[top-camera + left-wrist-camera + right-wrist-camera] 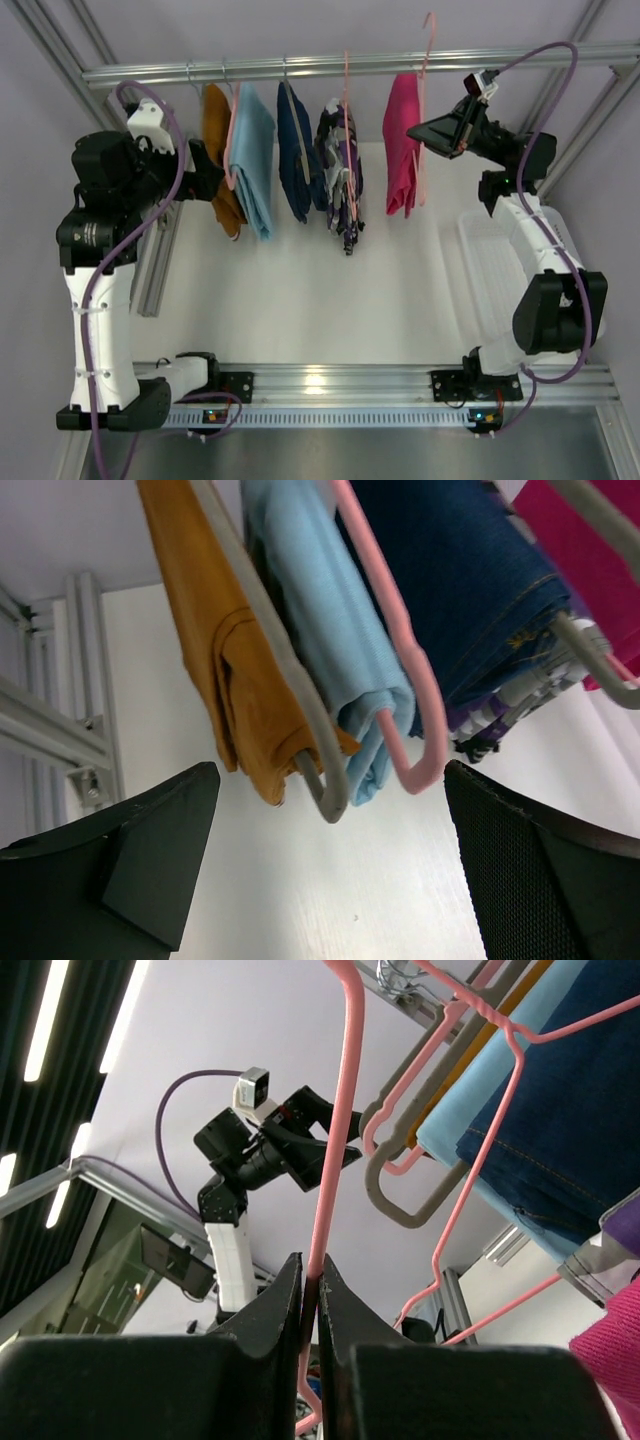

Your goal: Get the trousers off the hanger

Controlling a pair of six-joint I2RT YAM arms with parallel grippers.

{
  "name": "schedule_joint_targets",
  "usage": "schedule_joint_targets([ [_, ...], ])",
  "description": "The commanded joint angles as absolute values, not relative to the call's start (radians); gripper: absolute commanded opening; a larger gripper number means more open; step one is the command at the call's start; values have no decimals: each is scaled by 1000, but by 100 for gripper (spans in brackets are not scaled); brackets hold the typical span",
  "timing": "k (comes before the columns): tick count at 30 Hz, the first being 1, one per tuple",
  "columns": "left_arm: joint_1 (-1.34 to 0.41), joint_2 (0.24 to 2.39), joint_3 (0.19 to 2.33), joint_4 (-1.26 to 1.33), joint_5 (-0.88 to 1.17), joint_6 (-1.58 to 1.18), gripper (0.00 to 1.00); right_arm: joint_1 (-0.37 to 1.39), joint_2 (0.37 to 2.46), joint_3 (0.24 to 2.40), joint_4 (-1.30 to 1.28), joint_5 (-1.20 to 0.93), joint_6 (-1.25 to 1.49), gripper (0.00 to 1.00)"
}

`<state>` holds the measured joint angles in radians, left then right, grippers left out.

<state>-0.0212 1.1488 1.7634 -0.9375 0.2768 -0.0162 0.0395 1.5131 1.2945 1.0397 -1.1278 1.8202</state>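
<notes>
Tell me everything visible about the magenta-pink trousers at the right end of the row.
The magenta-pink trousers are plain soft cloth, draped folded over a pink hanger and hanging straight down, rightmost in the row, apart from the patterned pair. The right gripper is shut on that hanger's wire beside them.

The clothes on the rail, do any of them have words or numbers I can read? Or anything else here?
None: no word or number can be read in any view.
The patterned trousers show only white and purple shapes, no letters.
The pink trousers and the pink hanger are plain.
The small boards with tiny lights are too small to read.
</notes>
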Motion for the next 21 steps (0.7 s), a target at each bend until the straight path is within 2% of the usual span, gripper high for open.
schedule_joint_targets([
  [1,-17,1146,1816,-865,402,-61,99,15,1413,1312,1287,-1095,1818,0],
  [8,-17,1134,1782,-694,747,-97,99,-44,1313,1145,1397,-1135,1928,0],
  [13,-21,1198,1793,-474,940,-294,99,-86,1232,1068,1395,-1149,1924,0],
  [15,-52,1235,1828,-387,957,-368,99,-97,1204,1031,1370,-1164,1895,0],
  [21,-234,1376,2003,-397,882,-362,99,-126,1103,989,1263,-1181,1807,0],
])
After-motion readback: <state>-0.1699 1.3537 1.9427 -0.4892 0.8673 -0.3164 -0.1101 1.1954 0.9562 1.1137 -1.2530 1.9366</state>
